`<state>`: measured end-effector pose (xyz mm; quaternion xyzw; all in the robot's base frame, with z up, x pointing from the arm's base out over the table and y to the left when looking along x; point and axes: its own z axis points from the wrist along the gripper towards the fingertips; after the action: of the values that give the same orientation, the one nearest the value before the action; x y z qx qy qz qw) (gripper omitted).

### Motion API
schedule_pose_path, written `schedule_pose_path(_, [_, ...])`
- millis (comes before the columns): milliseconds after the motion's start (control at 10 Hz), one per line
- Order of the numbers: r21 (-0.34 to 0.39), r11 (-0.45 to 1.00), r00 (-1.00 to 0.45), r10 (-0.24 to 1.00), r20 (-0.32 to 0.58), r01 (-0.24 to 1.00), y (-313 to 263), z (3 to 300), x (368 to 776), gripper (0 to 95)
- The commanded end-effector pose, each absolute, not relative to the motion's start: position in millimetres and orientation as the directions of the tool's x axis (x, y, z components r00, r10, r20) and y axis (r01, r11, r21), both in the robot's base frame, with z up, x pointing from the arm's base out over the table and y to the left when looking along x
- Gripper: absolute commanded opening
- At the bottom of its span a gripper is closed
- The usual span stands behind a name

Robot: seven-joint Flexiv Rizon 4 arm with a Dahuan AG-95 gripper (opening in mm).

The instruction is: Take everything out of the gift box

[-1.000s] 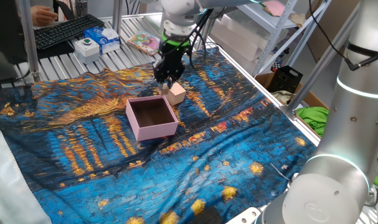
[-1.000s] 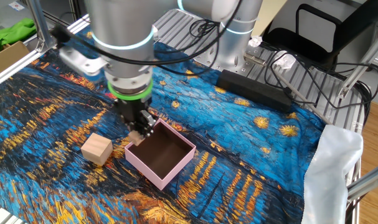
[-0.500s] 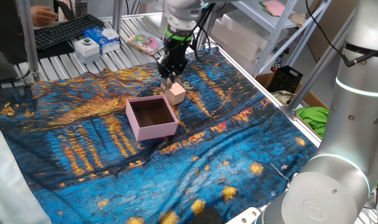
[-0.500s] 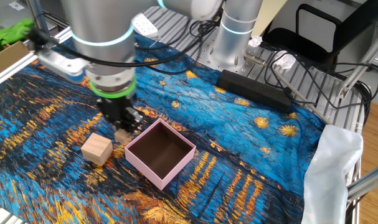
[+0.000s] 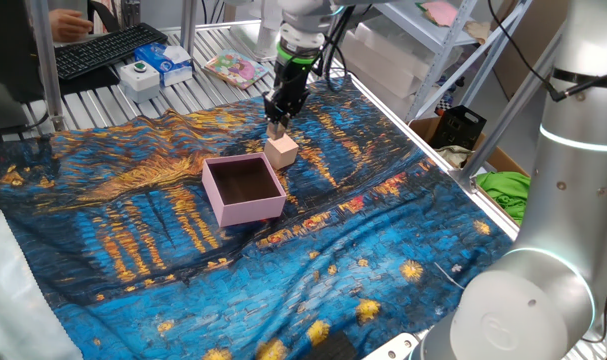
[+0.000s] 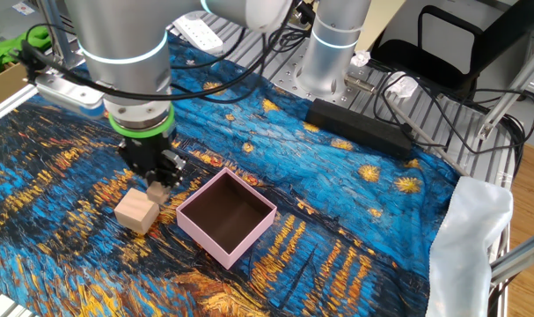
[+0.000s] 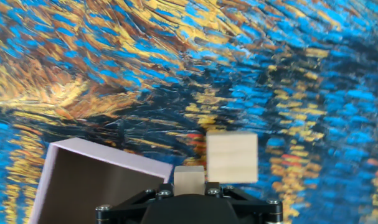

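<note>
The pink gift box sits on the painted cloth; its dark brown interior looks empty in the other fixed view and the hand view. The larger wooden block lies on the cloth just beside the box, also in the other fixed view and hand view. My gripper is shut on the small wooden cube, held well above the cloth beside the larger block and outside the box. The cube shows between the jaws in the hand view.
A keyboard, a blue-and-white carton and a colourful packet lie at the table's back. A black bar lies on the far side. A white plastic sheet hangs at the cloth's edge.
My gripper has moved away from the box's edge with the small cube in it, to a spot next to the larger block. The box and larger block have not moved.
</note>
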<state>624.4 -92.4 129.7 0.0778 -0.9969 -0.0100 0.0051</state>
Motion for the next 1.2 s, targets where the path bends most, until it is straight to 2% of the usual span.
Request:
schedule_pose_path(100, [0.025,0.985,-0.985,-0.172,0.011,-0.172,-98.8,128.1,628.2,0.0])
schedule_pose_path(1200, [0.04,0.978,-0.979,-0.202,-0.024,-0.203,-124.4,96.2,639.6,0.0])
